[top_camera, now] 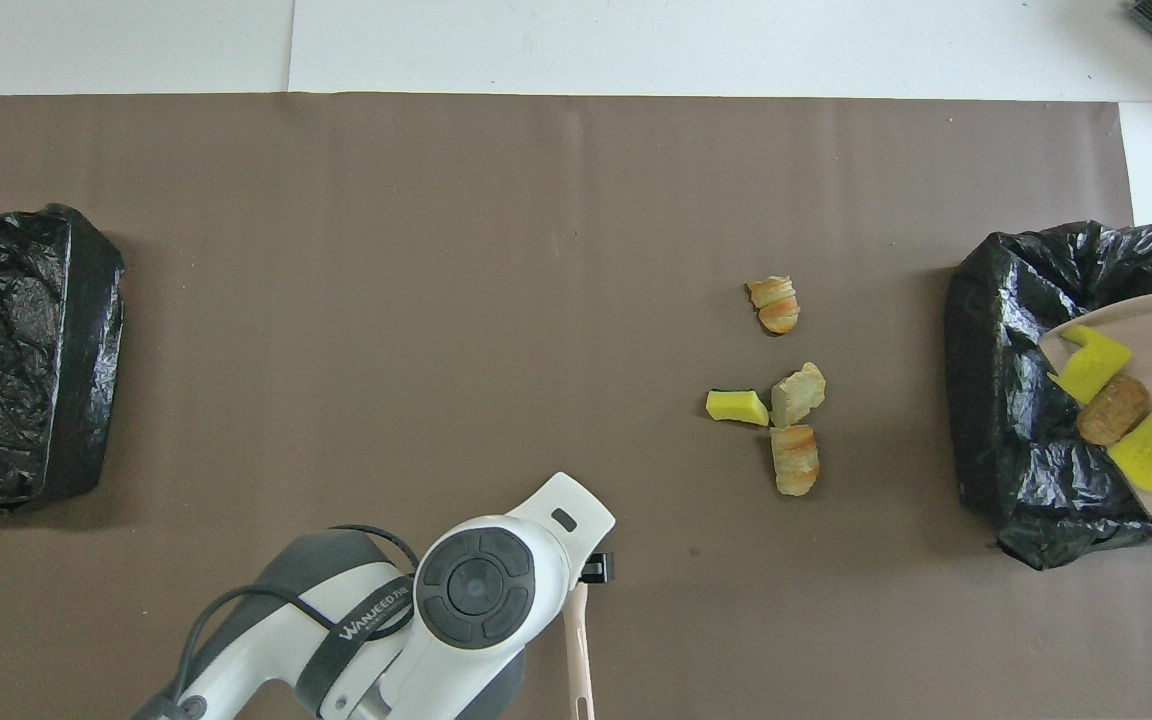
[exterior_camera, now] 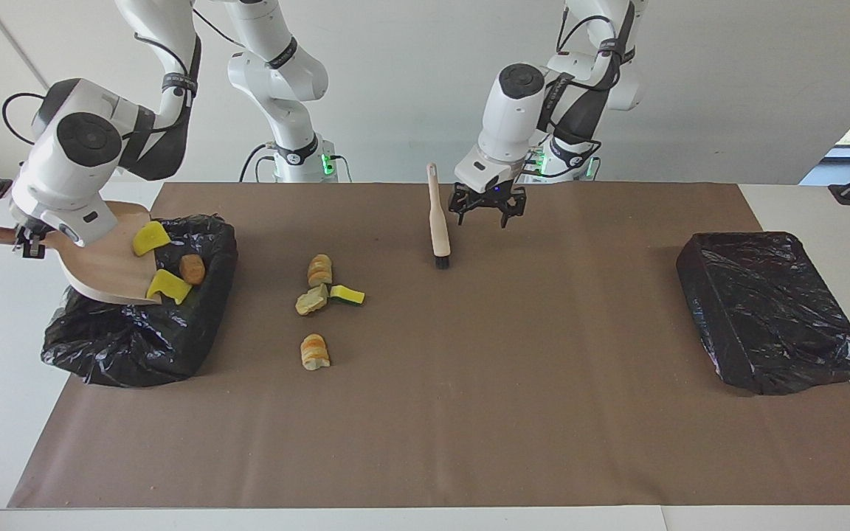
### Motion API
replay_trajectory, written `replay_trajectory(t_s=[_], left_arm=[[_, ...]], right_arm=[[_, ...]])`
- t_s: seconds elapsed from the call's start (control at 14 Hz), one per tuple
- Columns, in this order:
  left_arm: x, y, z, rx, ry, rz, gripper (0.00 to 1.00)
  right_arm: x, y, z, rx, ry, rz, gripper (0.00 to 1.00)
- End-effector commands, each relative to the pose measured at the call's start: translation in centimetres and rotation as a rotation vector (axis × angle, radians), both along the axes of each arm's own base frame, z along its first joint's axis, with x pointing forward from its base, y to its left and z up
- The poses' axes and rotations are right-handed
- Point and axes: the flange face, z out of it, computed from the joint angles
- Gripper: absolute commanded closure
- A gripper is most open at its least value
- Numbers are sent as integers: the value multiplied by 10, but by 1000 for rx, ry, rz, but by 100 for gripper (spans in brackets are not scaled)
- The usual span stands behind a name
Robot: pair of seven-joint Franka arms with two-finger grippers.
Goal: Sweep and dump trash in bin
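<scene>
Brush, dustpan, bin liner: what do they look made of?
Brush: pale handle, looks like unvarnished wood, matte; dark bristle tuft at the base. Dustpan: smooth beige-pink shell, probably moulded plastic. Bin liner: thin black plastic film, crinkled and glossy.

Brown mat (exterior_camera: 469,413) across the frame; glossy black bin bags (exterior_camera: 137,346) at both edges (crinkled sheen); yellow and tan-orange trash (exterior_camera: 314,295) centre-left; beige brush (exterior_camera: 438,221); pale pink dustpan (exterior_camera: 100,265).
</scene>
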Motion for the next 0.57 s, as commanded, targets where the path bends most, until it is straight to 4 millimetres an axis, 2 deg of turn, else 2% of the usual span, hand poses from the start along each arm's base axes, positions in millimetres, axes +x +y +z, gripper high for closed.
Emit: replay_trajectory(t_s=[0.0, 0.07, 0.21, 0.36, 0.5], left_arm=[[46, 49, 76, -2, -49, -45, 0], [62, 73, 105, -12, -89, -80, 0], [84, 122, 162, -24, -138, -91, 0], [87, 160, 199, -14, -126, -90, 0], [88, 195, 228, -15, -140, -59, 0]], right_arm=[[-15, 16, 6, -49, -22, -10, 100], [-18, 29, 9, -63, -41, -13, 100], [-31, 42, 17, -90, -51, -46, 100], [-38, 44, 35, -97, -79, -46, 100], [-55, 36, 60, -106, -102, -93, 100]])
